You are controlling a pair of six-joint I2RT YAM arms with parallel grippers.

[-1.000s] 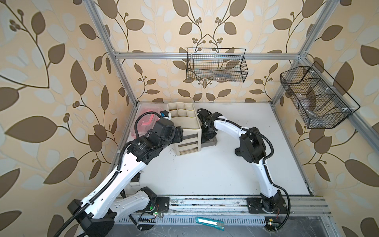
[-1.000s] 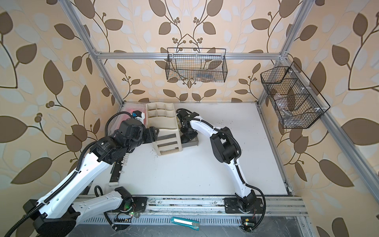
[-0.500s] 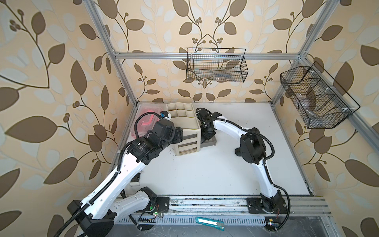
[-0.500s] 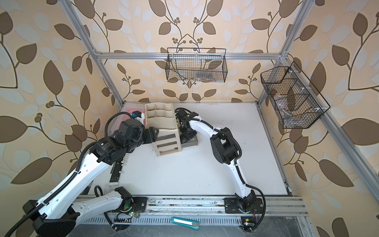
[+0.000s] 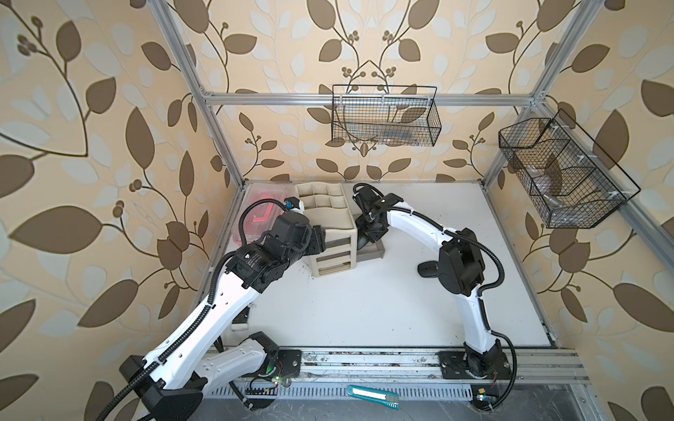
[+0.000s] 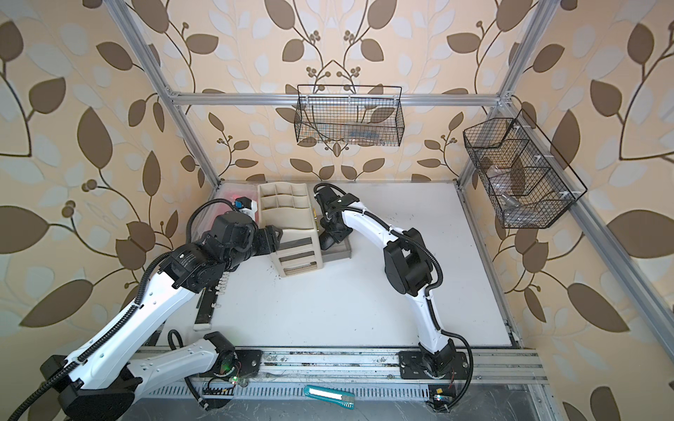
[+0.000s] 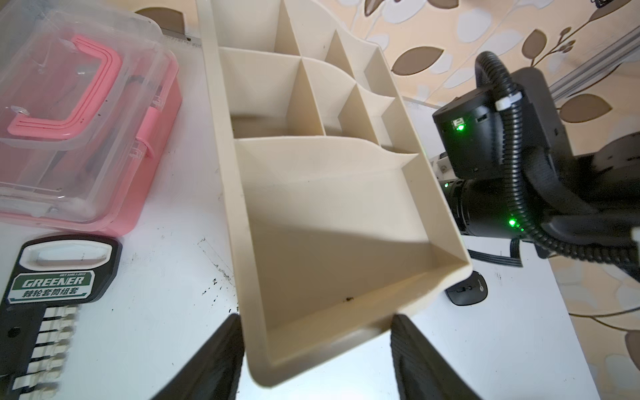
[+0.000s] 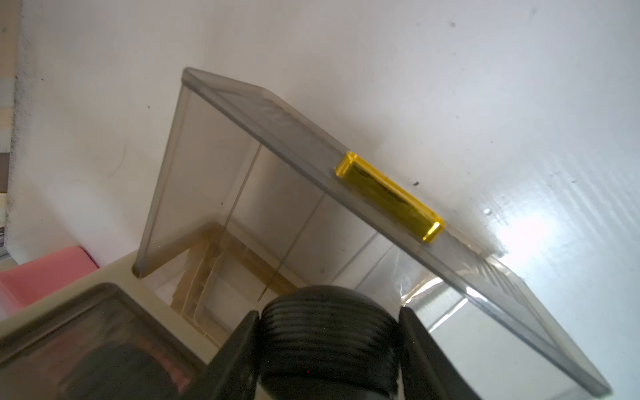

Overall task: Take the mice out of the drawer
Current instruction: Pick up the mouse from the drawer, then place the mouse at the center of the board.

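One mouse (image 5: pixel 427 270), long axis seemingly left-right

— What's on the white surface (image 5: pixel 364 310)?
— A beige drawer organizer (image 5: pixel 330 233) at the back, with a clear-lidded pink box (image 5: pixel 255 222) just beside it and a GREENER socket rail (image 7: pixel 52 287) along the left edge.
— Any mouse?
— One black mouse (image 7: pixel 467 293), lying well right of the organizer. Also dark specks (image 7: pixel 221 287), perhaps dirt.

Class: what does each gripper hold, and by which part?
Left gripper holds nothing, part open by the beige organizer. Right gripper grips a black ridged object, probably a mouse, by its sides.
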